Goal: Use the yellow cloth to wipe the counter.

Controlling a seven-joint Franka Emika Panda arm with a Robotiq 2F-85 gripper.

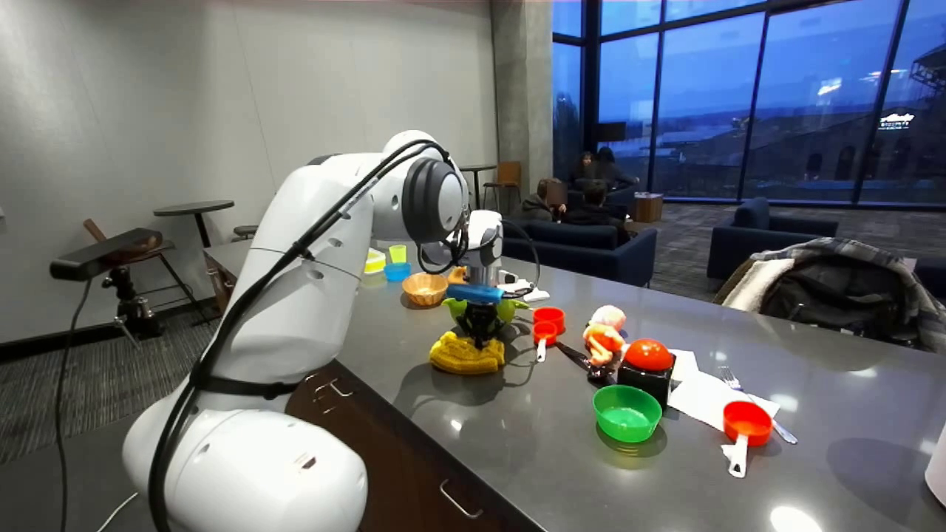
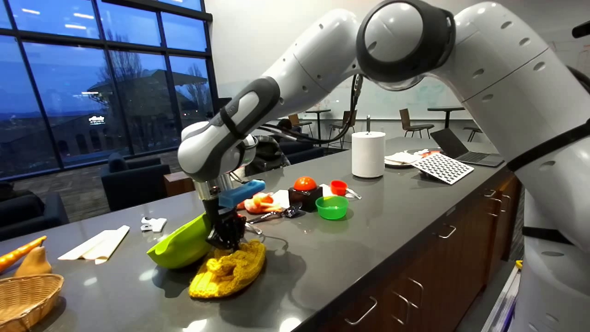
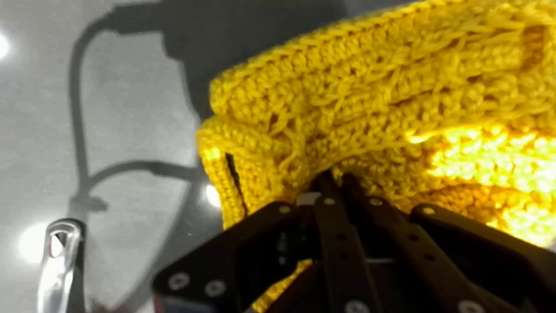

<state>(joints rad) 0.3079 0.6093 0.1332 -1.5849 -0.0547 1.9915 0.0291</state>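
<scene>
The yellow knitted cloth (image 1: pixel 464 356) lies bunched on the grey counter (image 1: pixel 517 473). It also shows in an exterior view (image 2: pixel 237 272), where its middle is gathered up in folds under the fingers. My gripper (image 2: pixel 227 246) points down into the cloth, and it also shows from farther away (image 1: pixel 480 341). In the wrist view the cloth (image 3: pixel 347 95) fills the upper right. There the gripper's fingers (image 3: pixel 338 176) are close together with a bit of cloth pinched between them. The very tips are hidden in the folds.
A lime green bowl (image 2: pixel 179 246) stands tilted right beside the cloth and gripper. Red measuring cups (image 1: pixel 549 319), a doll (image 1: pixel 604 336), a red button on a black box (image 1: pixel 650 358) and a green bowl (image 1: pixel 627 414) stand farther along. A wicker basket (image 2: pixel 27 295) is at the other end.
</scene>
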